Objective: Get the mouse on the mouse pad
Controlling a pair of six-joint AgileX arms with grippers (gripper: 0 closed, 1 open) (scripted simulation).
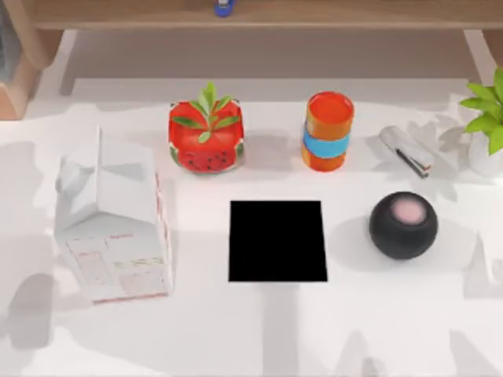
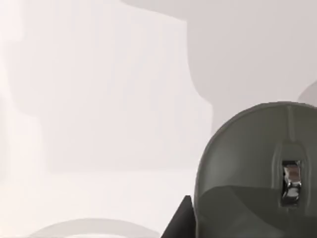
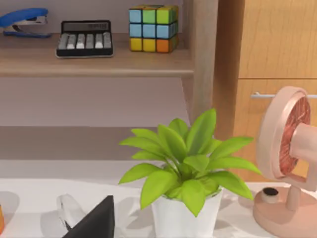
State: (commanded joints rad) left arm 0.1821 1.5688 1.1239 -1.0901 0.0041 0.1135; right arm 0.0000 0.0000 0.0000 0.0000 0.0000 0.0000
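Note:
The mouse (image 2: 257, 168), smooth dark grey-olive with a small metal wheel, sits very close in the left wrist view over the pale table. A dark tip of my left gripper (image 2: 179, 222) pokes in right beside its edge; whether it touches the mouse is unclear. The mouse pad (image 1: 277, 240), a flat black square, lies bare in the middle of the table in the top view. A dark tip of my right gripper (image 3: 96, 220) appears in the right wrist view, facing the potted plant (image 3: 185, 168) at the table's right.
Around the pad stand a white carton (image 1: 114, 236) at left, a red strawberry jar (image 1: 206, 135) and an orange cup (image 1: 328, 130) behind, and a black ball with a pink top (image 1: 403, 225) at right. A stapler (image 1: 406, 149) lies far right, by the potted plant.

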